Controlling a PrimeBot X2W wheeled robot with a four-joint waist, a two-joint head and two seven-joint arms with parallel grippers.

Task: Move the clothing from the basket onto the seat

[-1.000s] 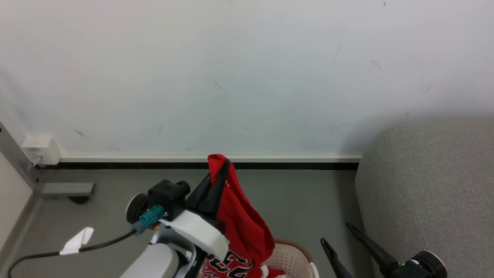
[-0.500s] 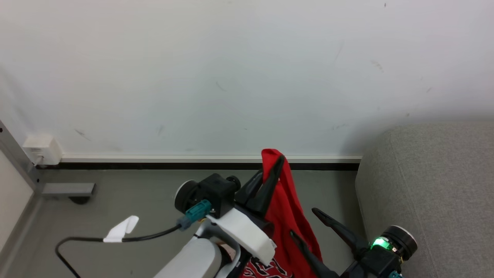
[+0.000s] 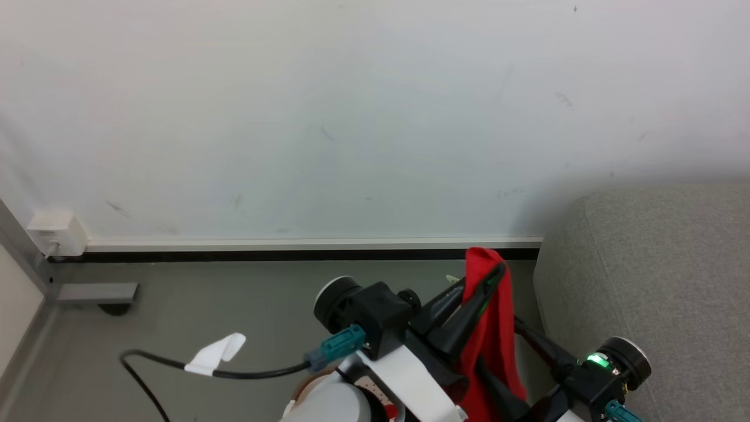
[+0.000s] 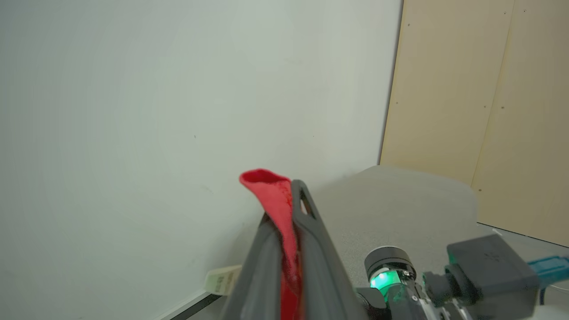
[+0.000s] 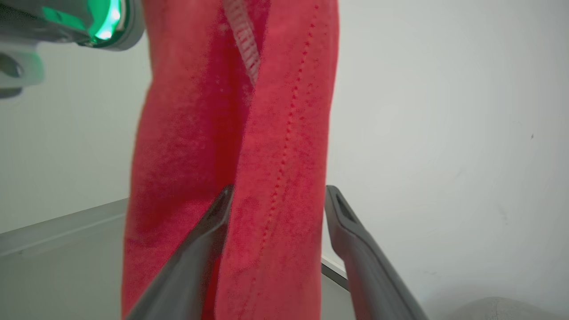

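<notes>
My left gripper (image 3: pixel 492 275) is shut on a fold of the red clothing (image 3: pixel 497 328), which hangs down from its tips just left of the grey seat (image 3: pixel 644 281). The left wrist view shows the same pinch (image 4: pixel 284 204), the red cloth (image 4: pixel 266 182) poking above the fingers and the seat (image 4: pixel 400 195) behind. My right gripper (image 3: pixel 497 341) is open, its two fingers on either side of the hanging cloth. In the right wrist view its fingers (image 5: pixel 278 195) straddle the clothing (image 5: pixel 231 111) without closing. The basket is partly hidden behind my left arm.
A white wall with a dark baseboard (image 3: pixel 293 254) runs behind. A socket box (image 3: pixel 55 228) and a metal post stand at far left. A black cable with a white tag (image 3: pixel 217 354) trails over the grey floor. Beige panels (image 4: pixel 489 111) rise beyond the seat.
My left gripper has carried the red clothing to the right, close to the seat. The right gripper has come up and in, and its open fingers now bracket the hanging cloth.
</notes>
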